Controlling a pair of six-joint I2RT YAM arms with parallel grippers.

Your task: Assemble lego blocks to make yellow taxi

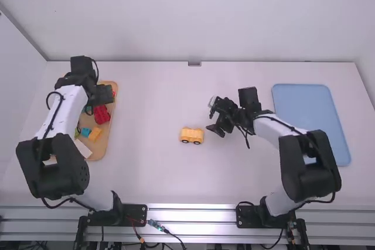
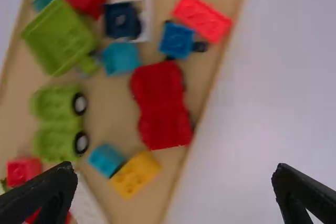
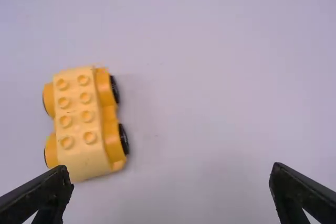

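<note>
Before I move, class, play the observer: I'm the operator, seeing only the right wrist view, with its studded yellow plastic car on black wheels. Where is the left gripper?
Observer: The left gripper hangs over a tan, round-cornered tray at the table's left.
Operator: Any yellow block in it?
Observer: Yes, a small yellow plastic block lies beside a small teal plastic block.
Operator: And at the table's right?
Observer: A flat, light blue tray.

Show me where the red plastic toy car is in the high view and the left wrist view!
High view: the red plastic toy car is at the far left, on the tan tray.
Left wrist view: the car is near the middle.
Shared landmark: the small yellow plastic block, beside a teal one, near the car.
</note>
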